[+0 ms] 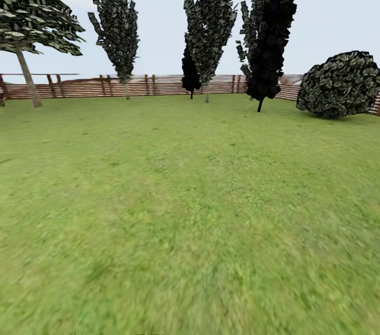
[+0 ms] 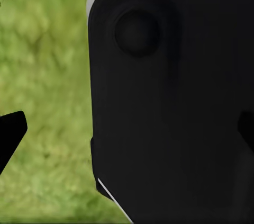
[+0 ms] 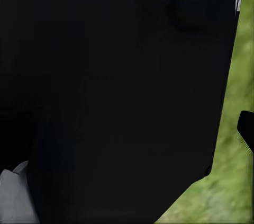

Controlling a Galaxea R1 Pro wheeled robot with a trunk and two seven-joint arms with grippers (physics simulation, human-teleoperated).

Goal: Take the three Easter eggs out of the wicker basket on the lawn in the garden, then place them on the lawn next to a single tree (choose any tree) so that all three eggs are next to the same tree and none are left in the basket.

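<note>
Left gripper [image 2: 127, 128] with one dark fingertip [image 2: 11, 128] at each side of a black robot panel; right fingertip [image 3: 246, 126] beside a similar panel, jaw state unclear.

No text, label, number or sign can be read anywhere in these views.

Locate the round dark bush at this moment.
In the head view the bush sits far right on the lawn, against the wooden fence, right of the dark narrow trees.
</note>
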